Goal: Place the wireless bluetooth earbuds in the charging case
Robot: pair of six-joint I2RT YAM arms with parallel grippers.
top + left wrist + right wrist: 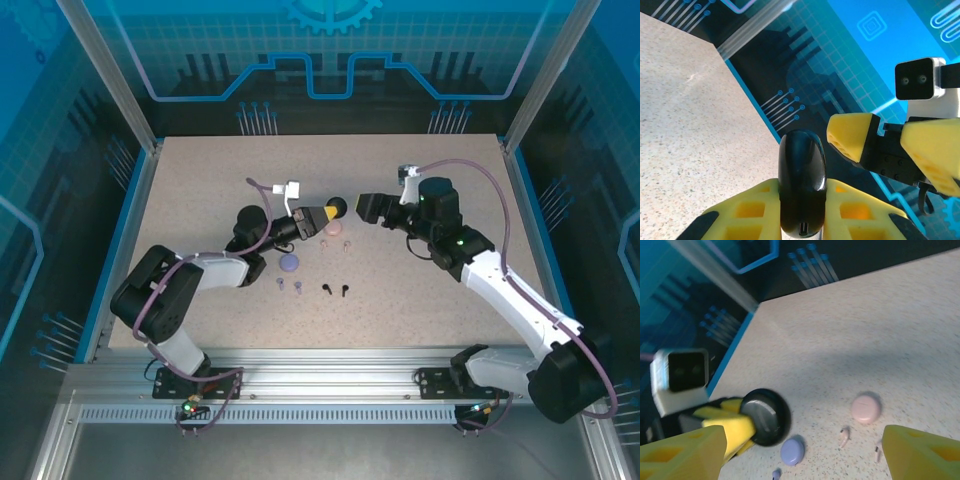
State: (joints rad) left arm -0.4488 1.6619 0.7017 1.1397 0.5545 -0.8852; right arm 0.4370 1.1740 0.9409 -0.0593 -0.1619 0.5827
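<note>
The six earbuds all lie on the table (450, 200), none of them in a case. The black earbuds (335, 290) are nearest to the arm bases, the lilac earbuds (289, 287) just to their left, and the pink earbuds (334, 245) a little farther in, beside the pink case (333, 229). The lilac case (290, 263) rests between the lilac pair and the left arm. The black case (802, 185) is not on the table. The left gripper (328, 213) pinches it from both sides and holds it lifted on its edge, with the charging port toward the wrist and the round face toward the right arm. The right gripper (360, 207) has its jaws spread wide and holds nothing. It faces the black case from the right, very near but apart from it, at about the same height. The case looks closed from the left wrist view, though I cannot be fully sure of the lid. I judge that the coming move depends on this line between the two grippers: the right one must come straight along it to reach the lid, while the left one keeps the case firm. The black earbuds lie down and toward the bases from both grippers, roughly midway between the arms, so only the free right gripper can fetch them. Their stems are too small to tell which way they point.
</note>
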